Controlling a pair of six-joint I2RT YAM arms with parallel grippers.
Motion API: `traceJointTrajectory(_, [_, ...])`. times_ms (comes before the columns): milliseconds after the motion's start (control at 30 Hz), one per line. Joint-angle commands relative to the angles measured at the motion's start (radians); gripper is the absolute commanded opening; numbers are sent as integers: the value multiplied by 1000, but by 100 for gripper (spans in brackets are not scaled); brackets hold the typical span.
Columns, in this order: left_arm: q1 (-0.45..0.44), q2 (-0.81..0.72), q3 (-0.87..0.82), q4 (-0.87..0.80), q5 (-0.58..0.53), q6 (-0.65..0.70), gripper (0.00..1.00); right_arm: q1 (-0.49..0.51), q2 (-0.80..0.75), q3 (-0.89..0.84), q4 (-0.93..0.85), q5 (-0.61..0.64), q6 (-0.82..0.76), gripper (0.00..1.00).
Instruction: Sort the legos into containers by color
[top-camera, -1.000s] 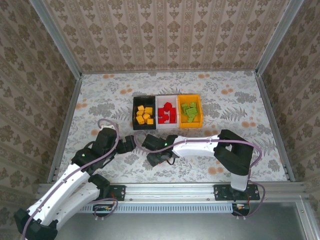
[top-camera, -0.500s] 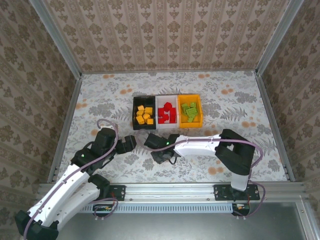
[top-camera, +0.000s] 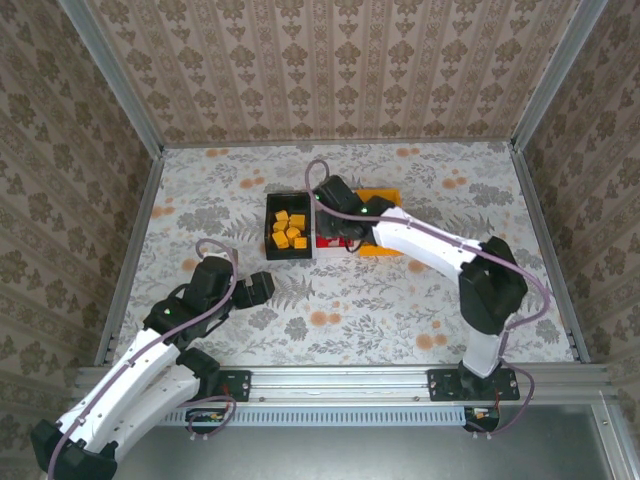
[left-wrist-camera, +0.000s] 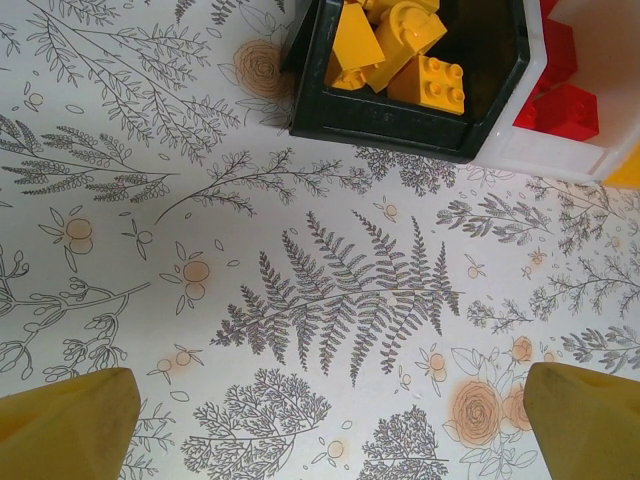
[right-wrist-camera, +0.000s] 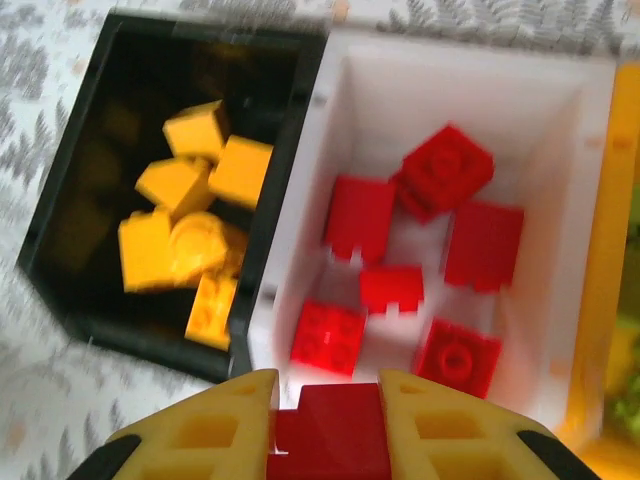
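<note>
My right gripper (right-wrist-camera: 328, 385) is shut on a red lego (right-wrist-camera: 335, 432) and hangs over the near edge of the white bin (right-wrist-camera: 460, 45), which holds several red legos (right-wrist-camera: 455, 165). The black bin (right-wrist-camera: 215, 28) to its left holds orange-yellow legos (right-wrist-camera: 190, 230). On the right is the orange-yellow bin (right-wrist-camera: 600, 250), with green legos blurred at the frame edge. From above, the right gripper (top-camera: 335, 215) covers the white bin. My left gripper (left-wrist-camera: 330, 430) is open over bare tablecloth, short of the black bin (left-wrist-camera: 400, 125); its fingers (left-wrist-camera: 70, 425) hold nothing.
The three bins stand in a row at mid-table, black bin (top-camera: 268, 228) left and orange-yellow bin (top-camera: 385, 247) right. The left gripper (top-camera: 262, 287) rests near the front left of the bins. Patterned walls and a metal frame enclose the flowered tablecloth.
My right arm has swung from the table in front of the bins up and back over the white bin, carrying the red lego. The left arm has hardly moved.
</note>
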Motion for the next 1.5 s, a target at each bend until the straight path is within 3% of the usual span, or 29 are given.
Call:
traceJointTrajectory(0, [11,-2,-9,20,3,1,100,-17,113,96,-70,39,-24,26])
traceJointTrajectory(67, [11,-1,-13,22,1,-4,100,-26,167,161,-95,51,-28,30])
traceJointTrajectory(167, [11,1,-16,28,2,-8,100,-42,201,222,-102,61,-29,49])
traceJointTrajectory(233, [11,5,-13,31,-3,-7,100,-49,178,229,-76,53,-28,62])
traceJointTrajectory(333, [12,17,-3,41,-15,3,100,-50,104,199,-41,53,-29,71])
traceJointTrajectory(533, [12,48,3,148,-76,24,100,-50,-170,-71,132,56,-3,77])
traceJointTrajectory(700, [17,79,-4,325,-202,80,100,-50,-393,-307,210,91,14,82])
traceJointTrajectory(733, [19,97,-1,365,-246,119,100,-50,-434,-351,220,109,23,84])
traceJointTrajectory(800, [35,151,15,420,-334,176,100,-50,-503,-423,220,155,51,100])
traceJointTrajectory(900, [107,276,58,501,-406,274,100,-50,-573,-496,183,235,90,100])
traceJointTrajectory(1000, [223,415,117,541,-404,343,100,-51,-628,-556,162,303,107,100])
traceJointTrajectory(1200, [366,632,154,714,-448,633,100,-85,-706,-622,128,382,89,100])
traceJointTrajectory(1300, [428,714,143,785,-406,685,100,-133,-724,-629,83,391,86,100])
traceJointTrajectory(1467, [464,767,0,1129,-310,769,100,-224,-753,-658,61,395,67,100])
